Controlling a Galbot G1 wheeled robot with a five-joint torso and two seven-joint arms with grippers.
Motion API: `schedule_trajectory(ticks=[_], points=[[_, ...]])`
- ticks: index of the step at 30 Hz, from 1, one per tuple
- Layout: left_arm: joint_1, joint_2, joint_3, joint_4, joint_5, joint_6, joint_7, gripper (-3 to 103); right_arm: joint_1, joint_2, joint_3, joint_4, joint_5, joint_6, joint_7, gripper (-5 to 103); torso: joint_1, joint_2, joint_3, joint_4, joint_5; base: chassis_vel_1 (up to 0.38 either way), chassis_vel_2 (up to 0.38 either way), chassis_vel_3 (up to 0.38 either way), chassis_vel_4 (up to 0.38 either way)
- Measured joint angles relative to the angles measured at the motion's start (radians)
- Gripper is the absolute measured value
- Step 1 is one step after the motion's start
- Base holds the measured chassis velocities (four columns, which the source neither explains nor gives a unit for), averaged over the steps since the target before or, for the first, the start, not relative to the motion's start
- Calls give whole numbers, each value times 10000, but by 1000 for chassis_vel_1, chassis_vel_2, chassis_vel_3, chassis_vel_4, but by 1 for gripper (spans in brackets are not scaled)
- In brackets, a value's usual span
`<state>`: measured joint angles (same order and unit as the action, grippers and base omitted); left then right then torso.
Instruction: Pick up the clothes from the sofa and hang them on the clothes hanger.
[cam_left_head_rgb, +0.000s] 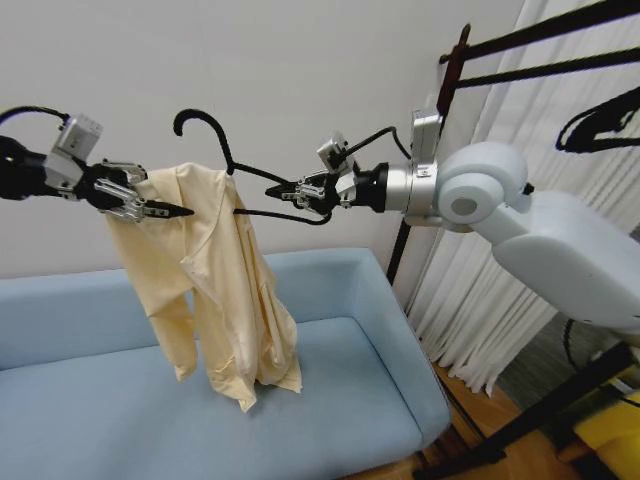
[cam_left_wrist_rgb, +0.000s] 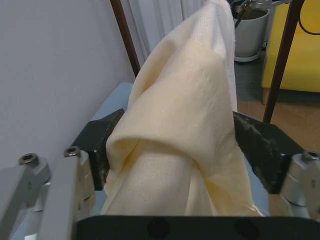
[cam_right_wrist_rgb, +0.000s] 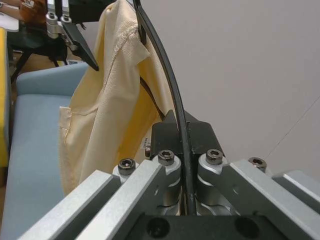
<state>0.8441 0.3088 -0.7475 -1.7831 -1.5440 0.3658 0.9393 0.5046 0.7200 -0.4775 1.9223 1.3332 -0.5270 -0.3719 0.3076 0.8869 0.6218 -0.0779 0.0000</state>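
Note:
A cream shirt (cam_left_head_rgb: 225, 290) hangs in the air above the blue sofa (cam_left_head_rgb: 90, 420). Its upper part is draped over a black hanger (cam_left_head_rgb: 225, 150), whose hook points up. My right gripper (cam_left_head_rgb: 292, 192) is shut on the hanger's thin bar; the right wrist view has that bar (cam_right_wrist_rgb: 167, 80) running up from between the fingers (cam_right_wrist_rgb: 172, 132). My left gripper (cam_left_head_rgb: 165, 208) is still closing around the shirt's other shoulder at the same height. In the left wrist view, bunched fabric (cam_left_wrist_rgb: 175, 130) fills the gap between the two black pads (cam_left_wrist_rgb: 102, 147).
A dark clothes rack (cam_left_head_rgb: 560, 45) stands to the right behind my right arm, with another black hanger (cam_left_head_rgb: 600, 125) on it. White curtains (cam_left_head_rgb: 470, 300) hang beside the sofa's right end. Wooden floor and a yellow object (cam_left_head_rgb: 612, 440) lie at the lower right.

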Motion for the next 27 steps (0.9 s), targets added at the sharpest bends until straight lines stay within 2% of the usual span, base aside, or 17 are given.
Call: schedule_trajectory(ticks=[3,4,6,7,9,12,16,18,20,25,27], points=[[1,-82,-2,-56,-17,-10,-9,58,151,51,-165,53,89,0,1,2,0,0,0,-1,0,0,0,0,0],[-1,-125,-2,-78,-16,-29,-56,58,198,71,-236,69,120,3,12,2,0,0,0,0,0,0,0,0,0],[-39,-244,-2,-128,-47,-46,-158,47,257,124,-348,99,163,6,53,2,0,0,0,0,0,0,0,0,0],[-39,-244,-2,-128,-47,-46,-158,47,257,124,-348,99,163,6,53,2,0,0,0,0,0,0,0,0,0],[-93,-349,0,-147,-83,-46,-177,36,301,185,-454,80,180,16,88,2,0,0,0,0,-1,0,0,0,0],[-129,-383,18,-119,-64,-47,-105,31,322,278,-526,11,180,29,148,2,0,0,0,0,0,0,0,0,0],[-134,-396,6,-22,-67,-54,-4,10,306,367,-562,-16,218,61,295,2,0,0,0,1,-1,0,0,0,0],[-125,-391,-5,-3,-88,-71,28,10,280,367,-566,-19,230,89,322,2,0,0,0,2,-1,0,0,0,0],[-98,-370,-12,32,-128,-133,49,3,215,343,-566,-23,269,135,342,2,0,0,0,0,0,0,0,0,0],[-58,-324,-37,109,-147,-164,86,3,5,290,-464,-10,336,161,645,1,0,0,0,-1,2,0,0,0,0],[-49,-315,-41,140,-159,-161,103,3,-137,283,-373,1,474,178,993,12,0,0,1,-1,1,0,0,0,0]])
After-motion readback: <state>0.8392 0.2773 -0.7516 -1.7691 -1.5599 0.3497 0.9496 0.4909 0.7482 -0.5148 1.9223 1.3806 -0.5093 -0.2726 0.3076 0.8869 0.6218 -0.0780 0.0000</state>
